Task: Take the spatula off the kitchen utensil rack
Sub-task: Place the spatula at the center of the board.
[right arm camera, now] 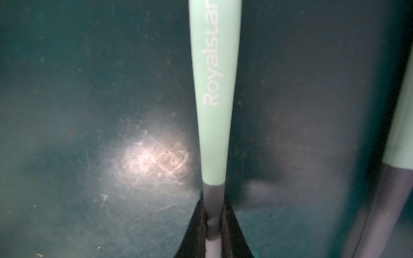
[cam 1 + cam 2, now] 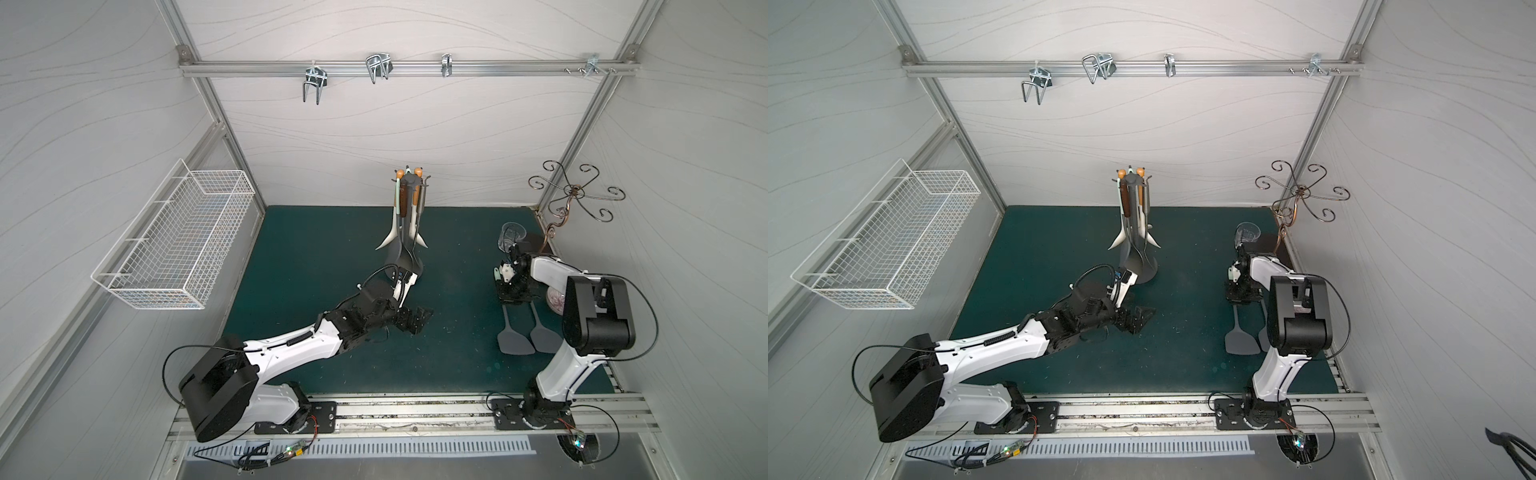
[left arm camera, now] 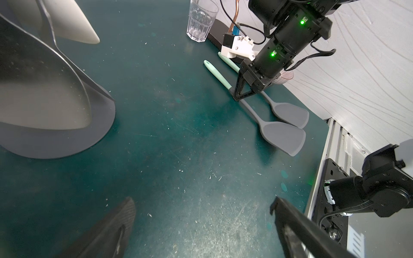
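The kitchen utensil rack point(image 2: 409, 180) point(image 2: 1131, 179) stands at the back middle of the green mat, with several utensils hanging round its pole; its disc base point(image 3: 67, 145) shows in the left wrist view. A spatula point(image 2: 515, 343) point(image 2: 1241, 343) point(image 3: 283, 137) with a mint-green handle point(image 1: 213, 89) and a grey blade lies along the mat at the right. My right gripper point(image 2: 509, 300) point(image 2: 1239, 299) point(image 3: 238, 99) point(image 1: 213, 203) is shut on its grey neck. A second, like spatula point(image 2: 544, 334) point(image 3: 290, 115) lies beside it. My left gripper point(image 2: 422, 318) point(image 2: 1140, 318) point(image 3: 201, 201) stands open and empty over the mat in front of the rack.
A clear glass point(image 2: 509, 237) point(image 3: 201, 20) and a copper scrolled stand point(image 2: 575, 191) are at the back right, behind the right arm. A patterned bowl point(image 2: 555, 299) sits by the right wall. A white wire basket point(image 2: 174, 245) hangs on the left wall.
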`<action>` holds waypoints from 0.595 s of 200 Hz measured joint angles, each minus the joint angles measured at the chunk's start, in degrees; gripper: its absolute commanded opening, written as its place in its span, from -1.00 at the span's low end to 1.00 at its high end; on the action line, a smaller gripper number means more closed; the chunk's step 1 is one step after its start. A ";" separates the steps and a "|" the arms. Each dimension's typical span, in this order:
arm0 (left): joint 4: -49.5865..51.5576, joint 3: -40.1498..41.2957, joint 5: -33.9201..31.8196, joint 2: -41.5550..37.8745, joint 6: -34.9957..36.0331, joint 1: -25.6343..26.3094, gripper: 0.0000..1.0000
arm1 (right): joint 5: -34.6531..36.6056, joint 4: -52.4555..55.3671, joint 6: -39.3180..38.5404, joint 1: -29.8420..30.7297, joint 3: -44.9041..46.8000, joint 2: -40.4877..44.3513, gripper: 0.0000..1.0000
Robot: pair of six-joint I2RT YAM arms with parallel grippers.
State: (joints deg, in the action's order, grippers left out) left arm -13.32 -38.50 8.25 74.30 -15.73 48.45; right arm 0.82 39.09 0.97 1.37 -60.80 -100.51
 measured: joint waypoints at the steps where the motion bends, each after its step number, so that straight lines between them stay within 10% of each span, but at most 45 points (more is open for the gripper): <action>1: 0.00 0.00 -0.02 -0.02 0.00 0.00 0.99 | 0.00 0.00 0.00 0.00 0.00 0.02 -1.00; 119: 1.53 0.00 -2.08 -3.45 1.16 0.00 0.99 | 0.46 2.91 -0.50 0.17 -2.75 -2.36 -0.71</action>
State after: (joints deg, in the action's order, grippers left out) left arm -11.79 -38.50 6.17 70.85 -14.57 48.45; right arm 1.28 42.00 0.47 1.54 -63.55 -102.87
